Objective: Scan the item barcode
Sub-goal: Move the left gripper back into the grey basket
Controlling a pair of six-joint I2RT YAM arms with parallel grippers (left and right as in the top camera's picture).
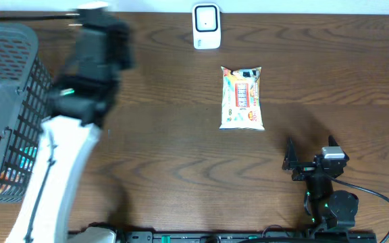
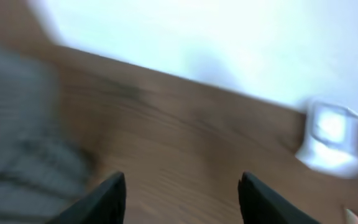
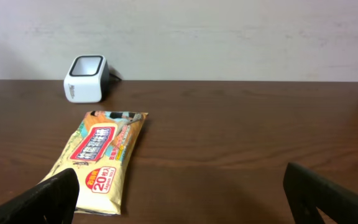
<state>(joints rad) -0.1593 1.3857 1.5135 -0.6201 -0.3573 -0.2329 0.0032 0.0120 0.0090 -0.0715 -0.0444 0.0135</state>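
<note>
Wooden table (image 1: pixel 147 155) | packet (image 1: pixel 242 98) lies flat just before scanner (image 1: pixel 206 27), unheld | left gripper (image 2: pixel 182 202) fingers apart, empty, beside basket (image 1: pixel 5 101) | right gripper (image 3: pixel 185 199) fingers wide apart, empty | judged: packet not yet scanned; grasp and presentation to scanner remain.

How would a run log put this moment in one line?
packet: flat on table, near scanner | left end effector: open, empty, by basket | right end effector: open, empty, facing packet
</note>
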